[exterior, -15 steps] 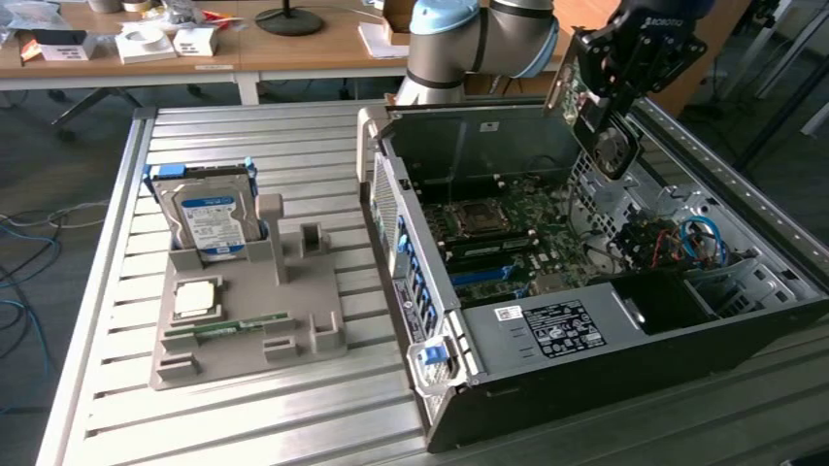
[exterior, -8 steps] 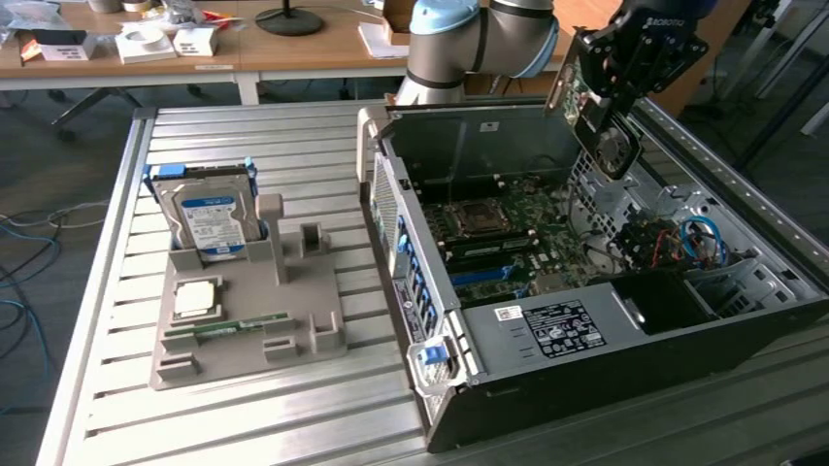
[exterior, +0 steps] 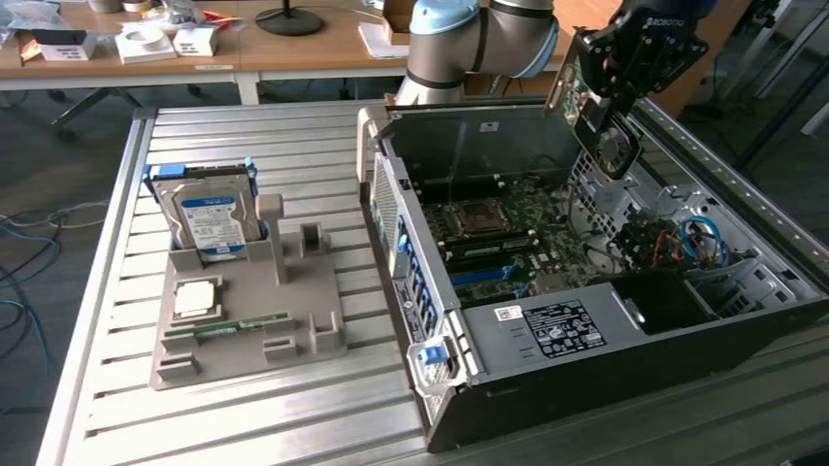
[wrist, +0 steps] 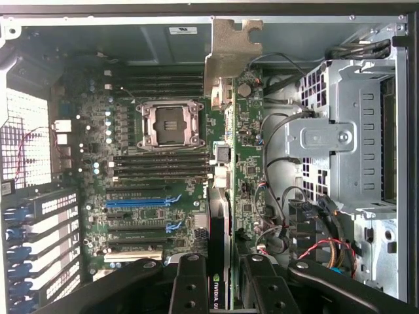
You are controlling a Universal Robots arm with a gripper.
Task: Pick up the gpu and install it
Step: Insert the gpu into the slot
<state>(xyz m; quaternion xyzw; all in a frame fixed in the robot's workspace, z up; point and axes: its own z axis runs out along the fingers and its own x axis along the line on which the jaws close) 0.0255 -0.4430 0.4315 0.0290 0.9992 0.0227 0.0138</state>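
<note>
My gripper (exterior: 619,83) hangs above the open computer case (exterior: 518,330), near its far side, and is shut on the gpu (exterior: 604,131). The card is a dark green board with a black cooler, held on edge over the motherboard (exterior: 499,228). In the wrist view the gpu (wrist: 241,163) appears edge-on between my two black fingers (wrist: 190,284), its silvery end bracket (wrist: 230,49) pointing toward the case's rear wall. The card floats above the board and is not seated. Blue expansion slots (wrist: 141,203) lie on the motherboard beside the card's line.
A grey fixture (exterior: 247,320) on the slatted table, at the exterior view's left, holds a blue-labelled hard drive (exterior: 210,216), a CPU (exterior: 194,298) and a RAM stick (exterior: 240,325). Inside the case are a drive cage (wrist: 340,137) and coloured cables (wrist: 321,252).
</note>
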